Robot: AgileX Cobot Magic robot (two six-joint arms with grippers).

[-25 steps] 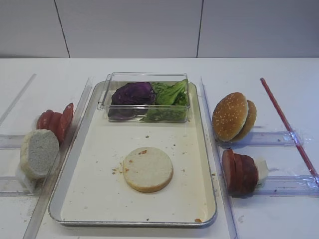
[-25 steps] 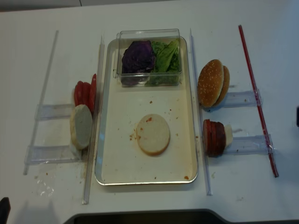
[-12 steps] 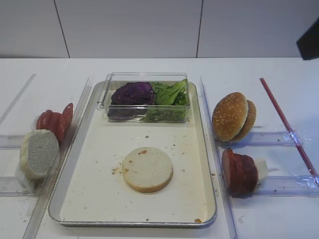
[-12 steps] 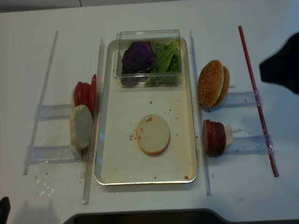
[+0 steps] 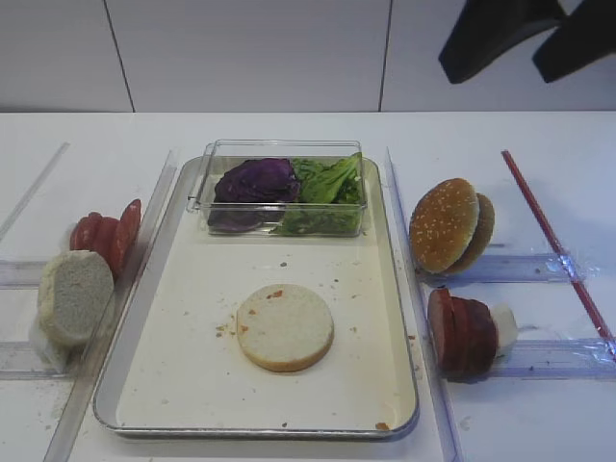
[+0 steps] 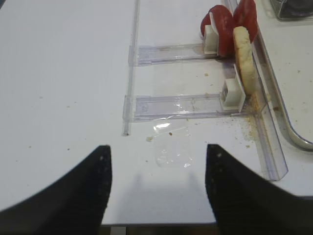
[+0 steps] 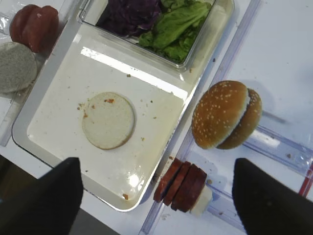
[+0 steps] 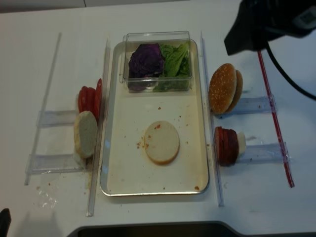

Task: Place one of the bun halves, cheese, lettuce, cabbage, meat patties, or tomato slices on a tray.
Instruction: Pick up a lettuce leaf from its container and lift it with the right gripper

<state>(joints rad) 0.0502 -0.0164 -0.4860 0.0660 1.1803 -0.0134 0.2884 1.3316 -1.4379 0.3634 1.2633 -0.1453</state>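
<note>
The right hand [image 7: 156, 196] hangs spread wide and empty at the upper right of the frame. The left hand [image 6: 156, 186] gapes over bare tabletop [image 6: 63, 73]. One pale bun [image 5: 285, 326] lies mid-tray [image 5: 399, 385]; lettuce [image 5: 327, 183] sits in the box [image 5: 207, 188].

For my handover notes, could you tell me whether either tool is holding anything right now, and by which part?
Nothing is held: the right tool and the left tool are both open and empty.

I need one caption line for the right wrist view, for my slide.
Open right gripper above the tray holding one pale bun half; meat patties beside it.
</note>
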